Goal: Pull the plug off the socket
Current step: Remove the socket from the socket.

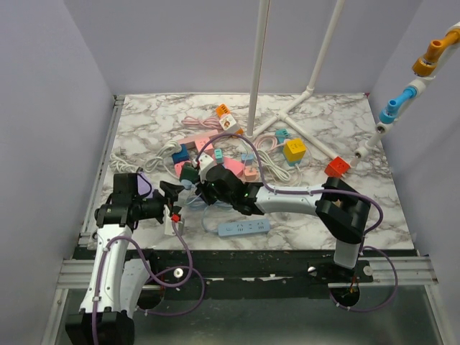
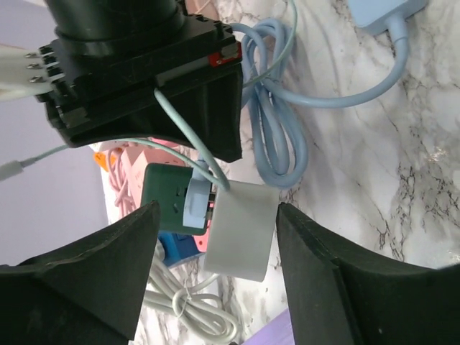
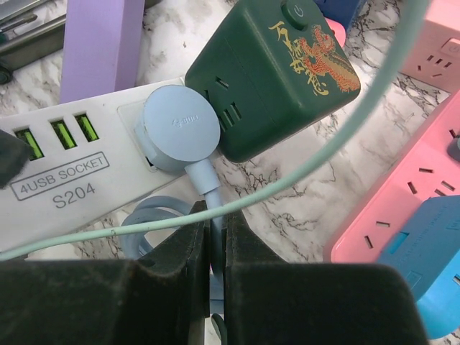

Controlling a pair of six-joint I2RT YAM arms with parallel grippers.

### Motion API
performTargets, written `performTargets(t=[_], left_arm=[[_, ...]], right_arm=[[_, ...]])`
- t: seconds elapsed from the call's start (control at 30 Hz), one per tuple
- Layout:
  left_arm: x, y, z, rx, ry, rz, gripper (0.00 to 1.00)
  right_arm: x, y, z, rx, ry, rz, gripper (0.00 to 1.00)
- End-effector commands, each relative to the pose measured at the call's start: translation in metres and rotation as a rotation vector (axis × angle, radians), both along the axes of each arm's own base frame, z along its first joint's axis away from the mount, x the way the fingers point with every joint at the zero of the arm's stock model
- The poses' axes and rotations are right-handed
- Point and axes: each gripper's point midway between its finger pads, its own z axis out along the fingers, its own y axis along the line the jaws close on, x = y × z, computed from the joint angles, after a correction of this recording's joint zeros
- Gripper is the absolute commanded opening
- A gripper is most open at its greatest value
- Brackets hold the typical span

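Right gripper (image 3: 217, 228) fills the near edge of its wrist view, its two black fingers (image 3: 165, 277) pressed together with only a hairline slit between them. Pinched in that slit is the pale blue cord (image 3: 208, 188), caught just short of where it enters the plug (image 3: 180, 129). The plug is round, flat and pale blue, with faint raised lettering on its face. It sits seated in the white power strip (image 3: 68, 183), to the right of three green USB ports (image 3: 56, 133) and the printed label "4USB SOCKET S204". Just beside the plug on its far right is a dark green cube socket (image 3: 277, 68) with a gold and red dragon print and a power button on top. A thin mint cable (image 3: 327, 152) arcs across in front of the cube, and a pink power strip (image 3: 402, 190) lies farther right.

Left gripper (image 2: 214, 215) stands partly open, its fingers (image 2: 90, 284) straddling the end of the white power strip. One finger looks to be against the strip's edge and the other is clear of it, so nothing is clamped. Past the strip's end the green cube and a sliver of the blue plug show.

From above, all this lies in the near left part of the marble table (image 1: 345, 136). The left arm is on the left and the right arm extends across from the right, so the two grippers are close together. A light blue power strip (image 1: 244, 228) lies just to the near right of them. Other coloured sockets and white cables lie farther back.
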Motion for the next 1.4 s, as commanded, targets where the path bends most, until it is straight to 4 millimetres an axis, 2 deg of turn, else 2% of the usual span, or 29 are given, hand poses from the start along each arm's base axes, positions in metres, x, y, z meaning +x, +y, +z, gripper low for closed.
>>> performTargets(t=[0.0, 0.27, 0.5, 0.87, 0.97, 1.2, 1.37], left_arm=[[-0.006, -0.002, -0.008, 0.049, 0.044, -0.053, 0.65], [-0.001, 0.004, -0.021, 0.122, 0.071, -0.059, 0.64], [0.013, 0.003, -0.023, 0.098, 0.048, -0.017, 0.48], [0.014, 0.005, -0.031, 0.108, 0.058, -0.015, 0.43], [0.011, 0.005, -0.033, 0.121, 0.052, -0.029, 0.33], [-0.001, 0.005, -0.035, 0.146, 0.066, -0.063, 0.00], [-0.004, 0.007, -0.035, 0.165, 0.061, -0.071, 0.00]], right_arm=[[0.008, 0.021, 0.064, 0.189, -0.060, 0.003, 0.01], [0.006, 0.021, 0.068, 0.195, -0.058, 0.014, 0.01], [0.004, 0.023, 0.066, 0.197, -0.046, 0.023, 0.01], [-0.001, 0.024, 0.068, 0.216, -0.026, 0.031, 0.01], [0.001, 0.023, 0.067, 0.214, -0.030, 0.019, 0.01], [0.017, 0.016, 0.073, 0.200, -0.084, -0.060, 0.00], [0.020, 0.013, 0.064, 0.185, -0.088, -0.086, 0.01]])
